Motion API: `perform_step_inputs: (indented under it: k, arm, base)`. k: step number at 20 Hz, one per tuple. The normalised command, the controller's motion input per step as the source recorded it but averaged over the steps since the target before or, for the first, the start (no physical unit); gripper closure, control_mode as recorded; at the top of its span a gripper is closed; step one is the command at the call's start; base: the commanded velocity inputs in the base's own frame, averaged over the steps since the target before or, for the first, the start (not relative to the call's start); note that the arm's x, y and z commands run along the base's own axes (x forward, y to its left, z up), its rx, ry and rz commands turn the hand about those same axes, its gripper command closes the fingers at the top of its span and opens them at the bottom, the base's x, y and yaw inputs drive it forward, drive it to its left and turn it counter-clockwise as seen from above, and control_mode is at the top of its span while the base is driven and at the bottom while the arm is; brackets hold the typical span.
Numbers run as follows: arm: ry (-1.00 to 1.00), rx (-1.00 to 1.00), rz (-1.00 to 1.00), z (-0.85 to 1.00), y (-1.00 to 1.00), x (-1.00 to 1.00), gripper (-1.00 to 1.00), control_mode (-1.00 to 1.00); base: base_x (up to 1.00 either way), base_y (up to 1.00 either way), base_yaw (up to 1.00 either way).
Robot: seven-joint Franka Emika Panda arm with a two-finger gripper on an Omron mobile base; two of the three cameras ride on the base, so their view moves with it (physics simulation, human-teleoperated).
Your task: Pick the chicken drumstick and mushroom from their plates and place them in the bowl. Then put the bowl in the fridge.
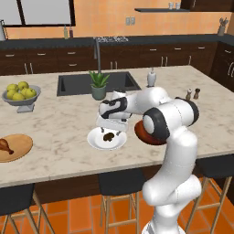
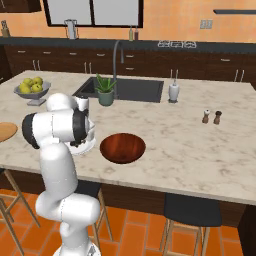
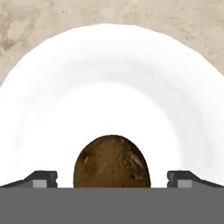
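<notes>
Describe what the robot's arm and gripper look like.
The arm is glossy white with rounded, tube-like links and dark grey to black bands at the joints. The gripper has a white, blocky body and two small dark fingertips with lighter grey pads. No cables or markings are visible.

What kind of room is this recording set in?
A rendered home kitchen, it seems: a marble-topped island with a sink and faucet, stools tucked under it, and dark wall cabinets behind.
</notes>
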Motion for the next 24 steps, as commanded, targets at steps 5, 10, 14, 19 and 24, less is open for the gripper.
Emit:
perform_step_inputs:
  k: [5,10,14,19,24]
  arm:
    - [0.10,0.00,0.00,-0.30,0.00,-0.04,-1.00,-1.00]
    - [0.04,0.00,0.00,-0.29,0.24,0.06,-1.00,-1.00]
    - [0.00,0.00,0.00,-0.26,0.47,0.06,1.00,-1.00]
    - [0.00,0.00,-0.01,-0.02,0.08,-0.18,1.00,-1.00]
    - [0.00,0.00,-0.10,0.35,-0.15,-0.50,1.00,-1.00]
  base:
    - [0.00,0.00,0.00]
    - [0.00,0.00,0.00]
    - [0.00,0.00,0.00]
    - [0.00,0.00,0.00]
    - [0.00,0.00,0.00]
